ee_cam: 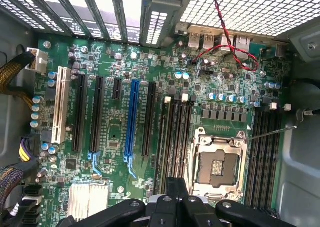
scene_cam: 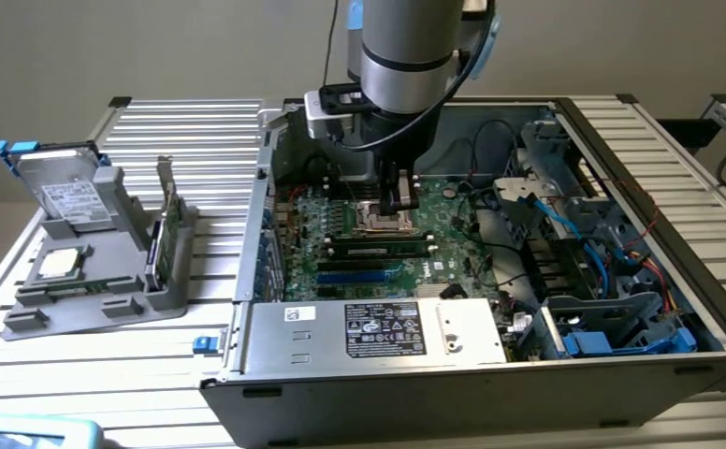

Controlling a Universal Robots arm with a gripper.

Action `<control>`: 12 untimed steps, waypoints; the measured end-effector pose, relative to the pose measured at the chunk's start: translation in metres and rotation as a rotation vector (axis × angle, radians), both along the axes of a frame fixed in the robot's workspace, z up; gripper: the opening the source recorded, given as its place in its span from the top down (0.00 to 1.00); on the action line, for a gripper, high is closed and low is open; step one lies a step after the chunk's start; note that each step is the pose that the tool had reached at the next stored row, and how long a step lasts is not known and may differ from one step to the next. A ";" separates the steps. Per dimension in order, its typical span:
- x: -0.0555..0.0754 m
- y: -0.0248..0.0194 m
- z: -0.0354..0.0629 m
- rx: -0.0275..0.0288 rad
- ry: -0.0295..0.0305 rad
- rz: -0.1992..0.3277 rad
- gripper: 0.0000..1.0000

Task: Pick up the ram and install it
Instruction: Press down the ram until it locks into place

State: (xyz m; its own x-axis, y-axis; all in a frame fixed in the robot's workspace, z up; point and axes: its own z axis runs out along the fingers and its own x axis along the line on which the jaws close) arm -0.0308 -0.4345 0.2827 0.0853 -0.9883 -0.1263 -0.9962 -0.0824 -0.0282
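A ram (scene_cam: 166, 224), a thin green stick, stands on edge in the grey holder (scene_cam: 113, 299) to the exterior view's left of the open computer case (scene_cam: 463, 393). A second dark stick with a pale label (scene_cam: 380, 250) lies along the memory slots on the motherboard (ee_cam: 150, 52). My gripper (scene_cam: 400, 201) is inside the case, low over the empty processor socket (ee_cam: 218, 164) and the memory slots (ee_cam: 172, 132) beside it. In the wrist view the gripper (ee_cam: 174, 187) is shut, and I see nothing between its fingers.
The holder also carries a grey drive with blue tabs (scene_cam: 70, 187) and a square silver processor chip (scene_cam: 61, 265). Inside the case are the power supply (scene_cam: 382, 332), blue and black cables (scene_cam: 563, 224) and drive bays at the exterior view's right. A red-black wire (ee_cam: 230, 42) loops near the rear ports.
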 end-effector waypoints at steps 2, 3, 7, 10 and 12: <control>0.000 0.0000 0.0001 0.0000 0.0001 0.000 0.89; 0.000 0.0000 0.0001 0.0000 0.0001 0.000 0.89; 0.000 -0.0001 0.0002 -0.0002 0.0001 -0.008 0.89; 0.000 -0.0001 0.0001 0.0002 0.0000 -0.053 0.89; 0.000 -0.0001 0.0006 -0.0001 0.0001 -0.082 0.89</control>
